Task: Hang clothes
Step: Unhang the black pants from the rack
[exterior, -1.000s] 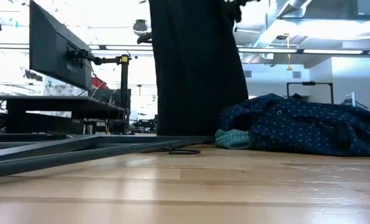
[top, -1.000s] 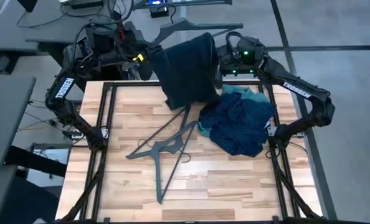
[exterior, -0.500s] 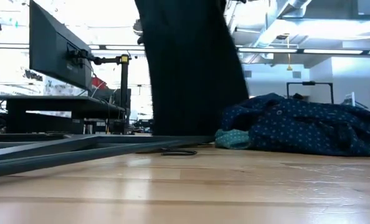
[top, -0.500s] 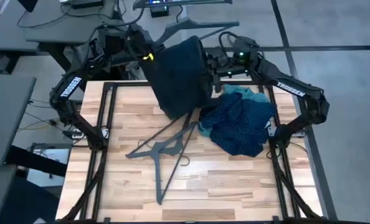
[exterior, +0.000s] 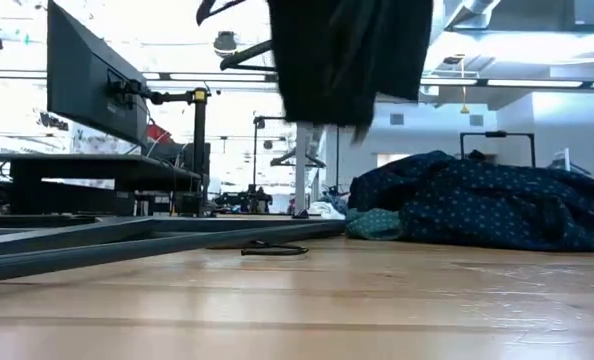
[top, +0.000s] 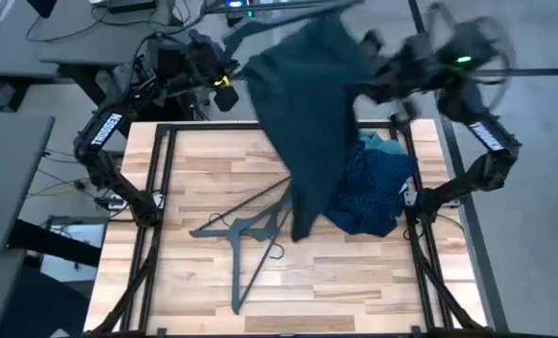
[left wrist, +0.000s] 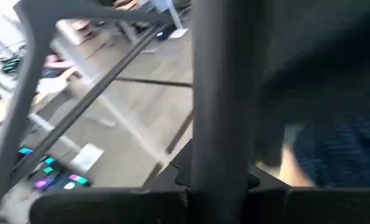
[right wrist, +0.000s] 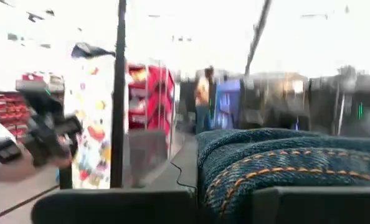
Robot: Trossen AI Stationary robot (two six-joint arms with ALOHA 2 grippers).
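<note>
The dark charcoal jeans (top: 312,113) hang high over the table's far half. Their lower edge (exterior: 342,110) is clear of the wood. They hang on a black hanger (top: 260,23) at the far edge. My left gripper (top: 224,89) is at the far left, shut on that hanger (left wrist: 225,93). My right gripper (top: 384,68) is at the far right, blurred, shut on the jeans (right wrist: 260,162). The navy dotted shirt (top: 368,192) and the teal shirt (top: 380,143) lie heaped on the table's right side. My left gripper (left wrist: 225,186) has a thick dark bar of the hanger (left wrist: 225,124) between its two fingers; the bar runs straight out past them. The hanger is up in the air, clear of the table. My right gripper (right wrist: 225,199) pinches a thick edge of the jeans with orange stitching (right wrist: 235,180), several layers bunched. The cloth is lifted clear and hangs away from the fingers.
Two black hangers (top: 246,230) lie crossed on the wood at the middle; a hook (exterior: 272,247) of one shows low. A black frame (top: 162,178) runs around the table. Apart from these hangers, the near half of the wood is bare.
My right gripper has swung up and toward the table's far right edge with the jeans. The jeans, which reached down to the table, have been pulled up and spread out; their lower edge now hangs well clear of the wood.
</note>
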